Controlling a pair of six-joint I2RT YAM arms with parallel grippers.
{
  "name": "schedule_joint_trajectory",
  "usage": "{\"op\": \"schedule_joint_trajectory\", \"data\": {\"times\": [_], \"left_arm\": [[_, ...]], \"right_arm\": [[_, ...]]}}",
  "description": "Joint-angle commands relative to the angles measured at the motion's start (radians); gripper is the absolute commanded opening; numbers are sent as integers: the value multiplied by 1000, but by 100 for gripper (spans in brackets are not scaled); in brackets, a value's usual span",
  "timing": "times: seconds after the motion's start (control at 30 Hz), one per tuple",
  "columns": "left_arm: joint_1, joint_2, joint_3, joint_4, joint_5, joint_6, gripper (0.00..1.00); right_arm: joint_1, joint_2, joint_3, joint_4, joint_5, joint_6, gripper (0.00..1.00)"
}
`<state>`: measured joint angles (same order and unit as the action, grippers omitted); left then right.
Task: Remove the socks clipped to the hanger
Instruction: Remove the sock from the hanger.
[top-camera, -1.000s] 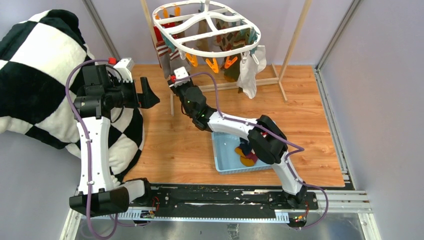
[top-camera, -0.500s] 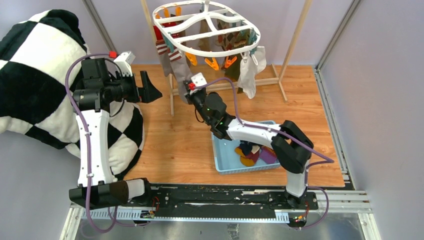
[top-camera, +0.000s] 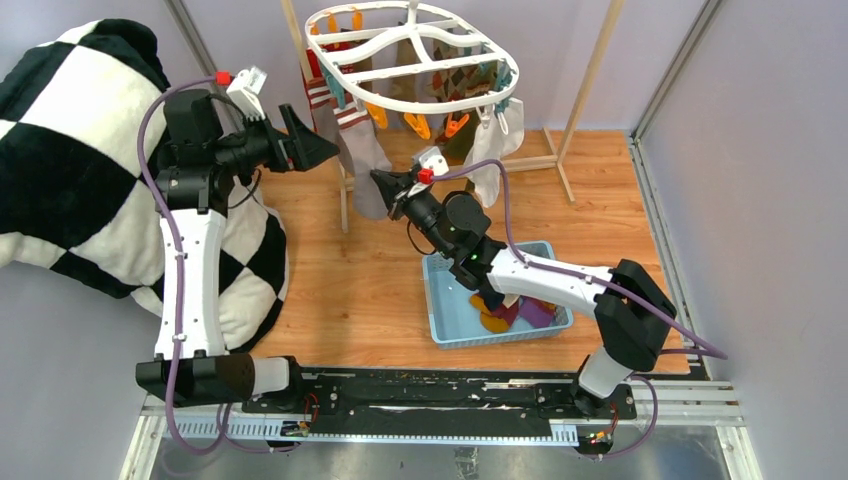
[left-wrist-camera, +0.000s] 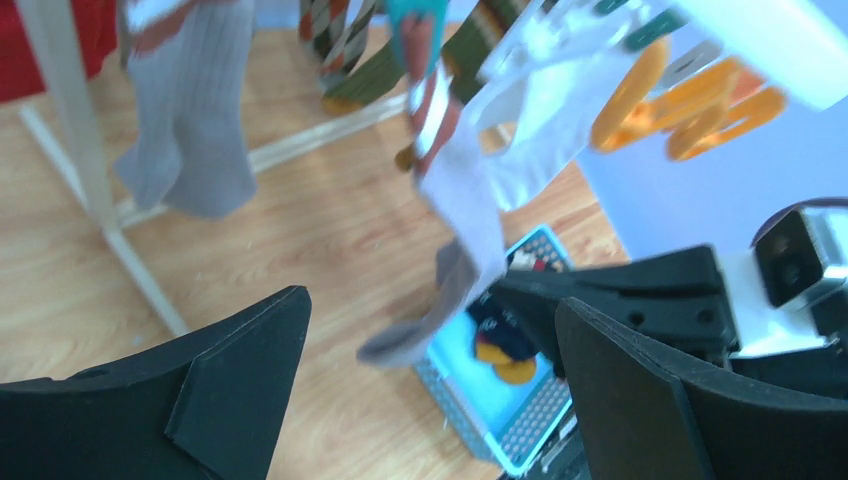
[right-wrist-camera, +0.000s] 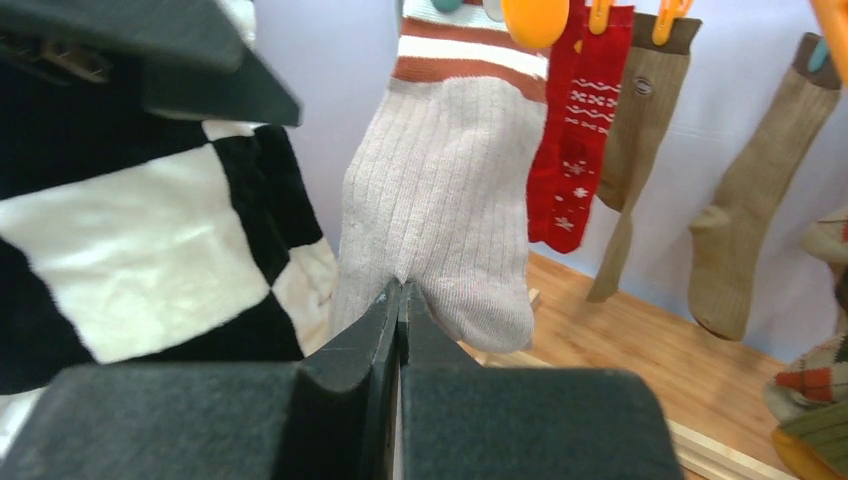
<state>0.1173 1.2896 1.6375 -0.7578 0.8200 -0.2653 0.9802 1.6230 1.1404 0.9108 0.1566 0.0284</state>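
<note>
From above and behind both bases, looks down, far enough to hold the hanger (top-camera: 410, 55) and the blue bin (top-camera: 442, 300); from the left wrist, tilts down and rightward, sharing that bin (left-wrist-camera: 458, 378); from the right wrist, faces the grey sock (right-wrist-camera: 440, 190) close up, roughly level; shares that sock (top-camera: 365, 170) with the top view.

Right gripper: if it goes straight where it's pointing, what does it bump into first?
The grey ribbed sock with red stripes. The shut right gripper points at its lower end and may be touching it; depth is unclear.
</note>
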Motion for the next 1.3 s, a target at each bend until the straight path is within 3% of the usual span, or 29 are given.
{"op": "schedule_joint_trajectory", "data": {"times": [0.0,0.1,0.43,0.77,1.07,1.27], "left_arm": [[-46,14,2,295,10,-201,100],[-60,27,0,367,-50,-248,100],[-107,129,125,342,-155,-209,100],[-150,199,147,456,-73,-322,72],[-164,233,185,465,-60,-331,69],[-172,240,199,462,-61,-305,59]], "right_arm": [[28,-45,-16,-30,-54,54,0],[39,-52,-16,-40,-57,61,0],[58,-62,-19,-62,-70,98,0],[66,-78,-24,-79,-82,121,0],[67,-86,-21,-90,-93,131,0],[66,-92,-18,-99,-103,141,0]]}}
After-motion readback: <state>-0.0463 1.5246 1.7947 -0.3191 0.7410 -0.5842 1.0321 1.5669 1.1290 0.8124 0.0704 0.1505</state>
